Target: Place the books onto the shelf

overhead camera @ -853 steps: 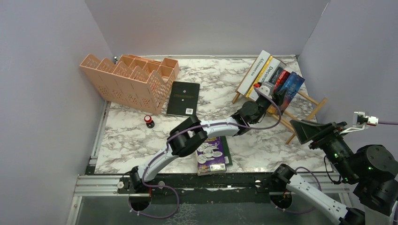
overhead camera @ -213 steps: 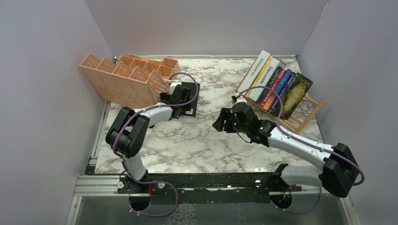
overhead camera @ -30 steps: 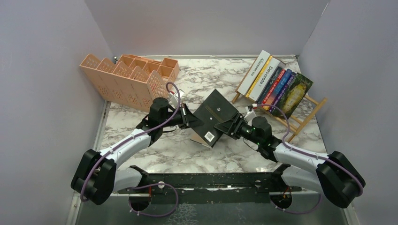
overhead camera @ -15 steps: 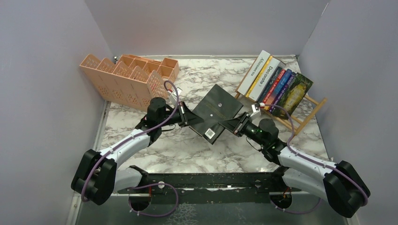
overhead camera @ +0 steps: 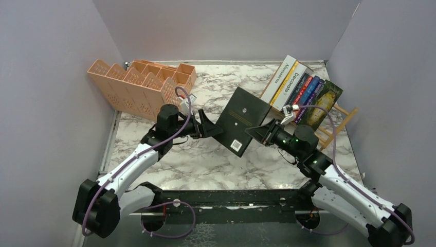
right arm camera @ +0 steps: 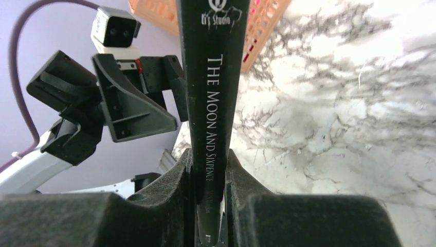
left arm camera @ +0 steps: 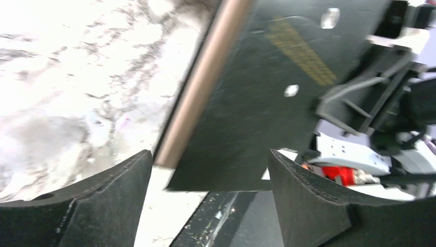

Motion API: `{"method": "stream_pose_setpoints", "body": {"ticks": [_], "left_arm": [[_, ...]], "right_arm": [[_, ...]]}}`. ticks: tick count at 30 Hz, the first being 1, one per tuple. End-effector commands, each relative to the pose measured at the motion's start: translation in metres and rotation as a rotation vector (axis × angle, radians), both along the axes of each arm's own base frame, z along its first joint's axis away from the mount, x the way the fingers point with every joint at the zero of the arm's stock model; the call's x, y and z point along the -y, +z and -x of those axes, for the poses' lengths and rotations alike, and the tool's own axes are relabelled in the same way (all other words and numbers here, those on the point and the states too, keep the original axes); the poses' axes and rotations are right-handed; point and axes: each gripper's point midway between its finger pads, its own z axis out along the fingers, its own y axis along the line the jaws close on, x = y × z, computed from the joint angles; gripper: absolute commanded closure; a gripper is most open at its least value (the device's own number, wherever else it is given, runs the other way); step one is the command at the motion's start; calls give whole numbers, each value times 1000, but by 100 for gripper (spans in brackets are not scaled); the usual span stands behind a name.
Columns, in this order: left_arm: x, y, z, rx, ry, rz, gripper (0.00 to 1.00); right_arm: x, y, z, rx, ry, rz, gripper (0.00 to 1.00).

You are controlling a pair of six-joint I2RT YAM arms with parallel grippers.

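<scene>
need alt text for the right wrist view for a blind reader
A black book, spine reading The Moon and Sixpence, stands up the middle, clamped between the right fingers at the bottom. Behind it on the left are the left fingers, spread open; marble table on the right.

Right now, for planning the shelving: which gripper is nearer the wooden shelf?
Right. The right gripper, clamping the black book, is beside the shelf; the left gripper sits across the book.
</scene>
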Motion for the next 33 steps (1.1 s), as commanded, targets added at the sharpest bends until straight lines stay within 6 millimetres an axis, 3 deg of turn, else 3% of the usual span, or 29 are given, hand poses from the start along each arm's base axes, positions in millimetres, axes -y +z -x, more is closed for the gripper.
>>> {"method": "stream_pose_setpoints", "body": {"ticks": [1,6,11,15,23,27,33], "left_arm": [[-27,8,-11,103,100,-149,15],[-46,12,-15,156,165,-246,14],[-56,4,-14,175,191,-298,14],[-59,-9,-13,165,192,-322,14],[-66,-28,-14,136,219,-374,14],[-65,-29,-14,131,209,-368,14],[-64,-31,-9,126,197,-365,14]], "right_arm": [[31,65,-3,195,-121,96,99],[73,95,-9,253,-287,257,99],[123,128,-17,286,-500,403,99],[170,139,-24,253,-713,548,99],[254,169,-10,206,-1105,747,99],[275,159,-7,160,-1231,882,99],[282,130,-13,88,-1345,1041,99]]}}
